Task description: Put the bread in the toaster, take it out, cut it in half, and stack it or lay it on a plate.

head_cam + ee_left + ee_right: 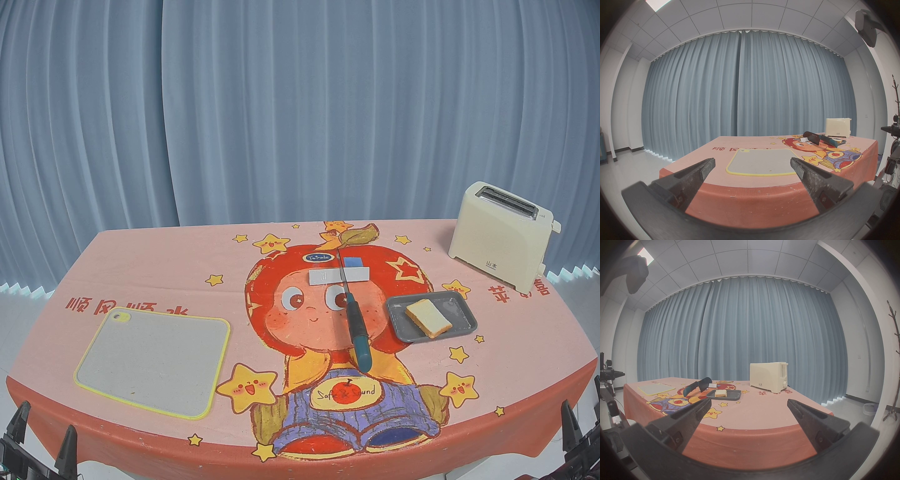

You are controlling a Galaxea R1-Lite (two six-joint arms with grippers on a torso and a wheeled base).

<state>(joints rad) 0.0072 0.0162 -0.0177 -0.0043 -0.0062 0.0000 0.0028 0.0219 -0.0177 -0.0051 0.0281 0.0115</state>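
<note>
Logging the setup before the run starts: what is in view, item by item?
toaster: 1, cream, far right
bread: 1 slice, tan, on the tray
tray: 1, dark grey, right of the knife
knife: 1, teal handle, centre, blade on white rest
cutting board: 1, grey, yellow rim, left side
tablecloth: 1, pink, printed, under all items
curtain: 1, blue-grey, at the back
left gripper: 1, black, fingers open, near left corner
right gripper: 1, black, fingers open, near right corner

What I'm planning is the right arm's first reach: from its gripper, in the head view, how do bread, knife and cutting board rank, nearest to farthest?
From the right gripper:
1. bread, on the tray, right side.
2. knife, table centre.
3. cutting board, far left.
</note>
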